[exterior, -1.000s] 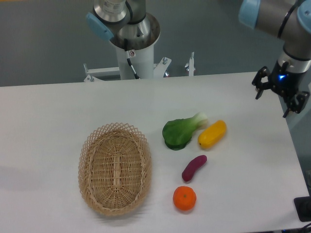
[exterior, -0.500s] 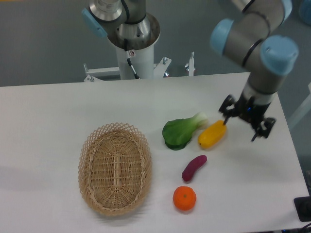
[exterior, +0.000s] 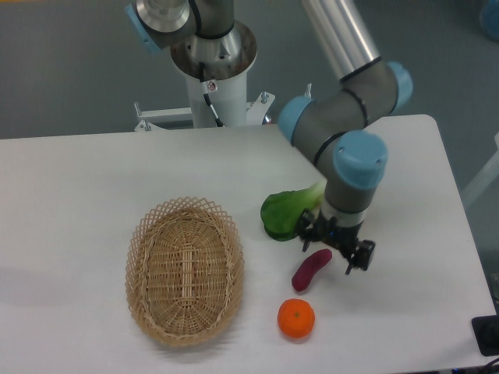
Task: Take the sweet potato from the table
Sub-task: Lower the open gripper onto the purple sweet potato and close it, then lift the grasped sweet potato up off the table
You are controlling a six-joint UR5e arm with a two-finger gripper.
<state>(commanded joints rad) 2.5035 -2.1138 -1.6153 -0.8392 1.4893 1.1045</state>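
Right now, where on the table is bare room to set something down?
Free: the wide strip left of the basket and the table behind it. Crowded: around the sweet potato, between the bok choy, orange and gripper.

Arm hides bok choy stalk; sweet potato tip under jaws.

One sweet potato lies right of centre in the frame, one orange sits below it toward the bottom edge, and one green leafy vegetable lies above it. One woven wicker basket takes up the lower left of the middle. All of these sit on the one white table, over which reaches one robot arm with one gripper.
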